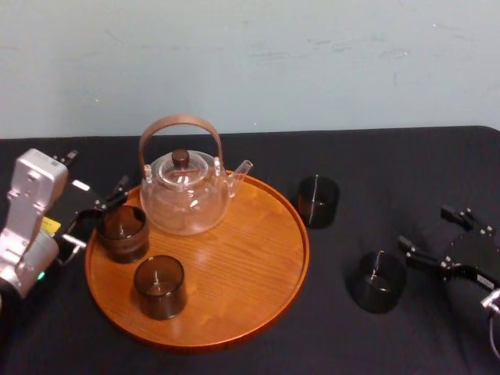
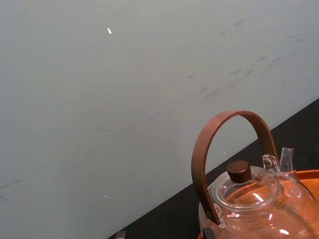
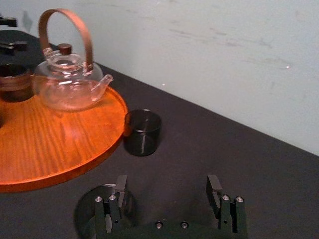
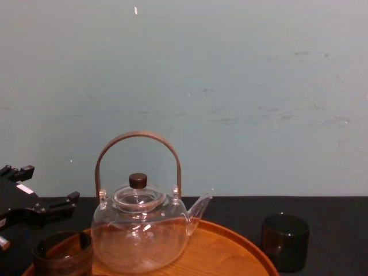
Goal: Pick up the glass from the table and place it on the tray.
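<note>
Nearest in the head view, the tray [image 1: 258, 312] carries a clear teapot [image 1: 186, 195], the front glass [image 1: 159, 287] and the left glass [image 1: 123, 232]. My left gripper [image 1: 99, 215] is spread beside the left glass, gripping nothing. Right of the tray, on the black table [image 1: 391, 164], sit the far glass [image 1: 318, 201] and the near glass [image 1: 376, 281], close to my right gripper [image 1: 433, 234].

Left wrist view: the teapot [image 2: 259, 199], lid on.

Right wrist view: my right gripper [image 3: 167, 186] is wide apart and bare, the near glass [image 3: 83, 216] outside one finger.

Chest view: my left gripper [image 4: 46, 185] is above the left glass [image 4: 63, 253].
</note>
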